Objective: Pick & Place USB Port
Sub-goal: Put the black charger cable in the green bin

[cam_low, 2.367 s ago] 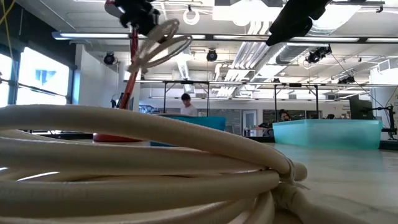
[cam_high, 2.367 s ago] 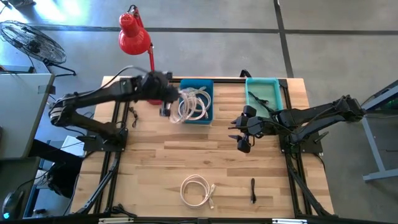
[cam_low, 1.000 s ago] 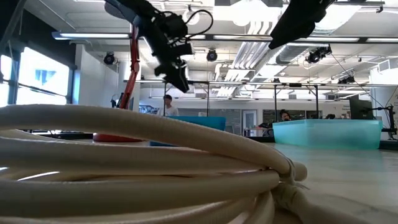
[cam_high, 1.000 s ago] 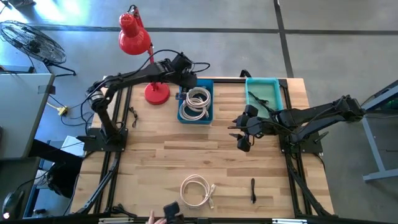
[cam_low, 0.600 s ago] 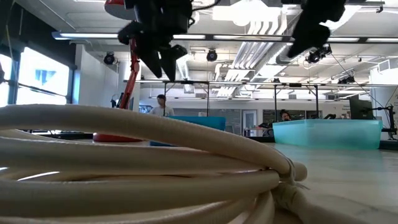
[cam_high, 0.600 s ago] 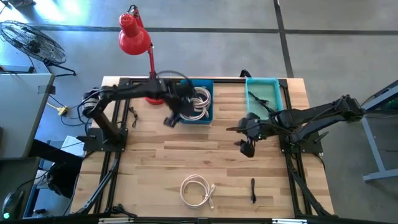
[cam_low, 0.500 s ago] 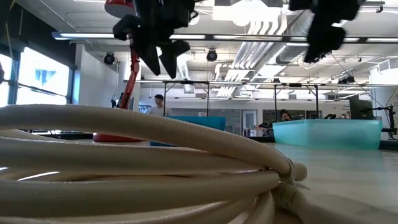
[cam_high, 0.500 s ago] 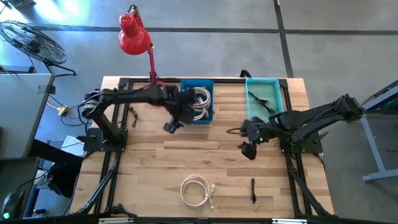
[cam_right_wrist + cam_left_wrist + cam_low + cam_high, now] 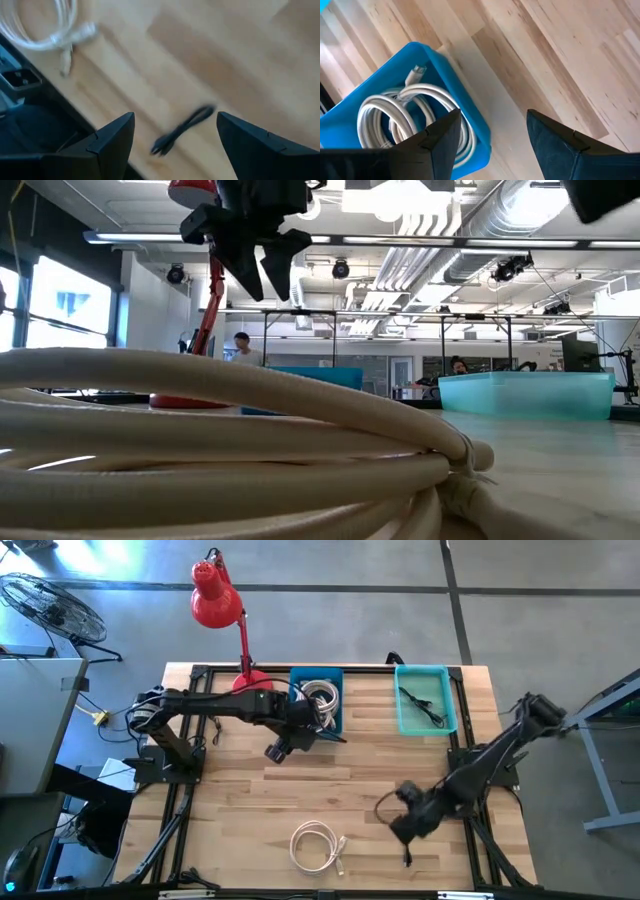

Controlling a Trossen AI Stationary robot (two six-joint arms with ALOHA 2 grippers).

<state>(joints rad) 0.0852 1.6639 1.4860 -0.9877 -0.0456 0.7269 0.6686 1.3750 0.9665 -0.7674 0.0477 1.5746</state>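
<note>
A white coiled USB cable point(image 9: 313, 845) is seen lying on the wooden worktop point(image 9: 240, 800) near its front edge, roughly midway along it, with its plug end turned toward the right. In the low view this coil fills the foreground. A second white coiled cable point(image 9: 320, 700) is held in the blue bin point(image 9: 331, 725) at the back edge of the worktop, left of centre; in the left wrist view its connector is seen resting against the bin's inner wall. A short black cable point(image 9: 406, 846) lies on the worktop near the front edge, to the right of the white coil and well apart from it. Another black cable point(image 9: 421, 707) is contained in the teal bin point(image 9: 402, 715) at the back edge, right of centre.

The left gripper point(image 9: 279, 749) is held above the worktop just beside the front left corner of the blue bin, its fingers spread wide and nothing between them. The right gripper point(image 9: 404, 824) is positioned above the front right part of the worktop, just behind the short black cable, its fingers parted wide and empty.

A red desk lamp point(image 9: 218, 602) is stood at the back edge, left of the blue bin. A person point(image 9: 241, 348) is visible far off in the room behind the table.
</note>
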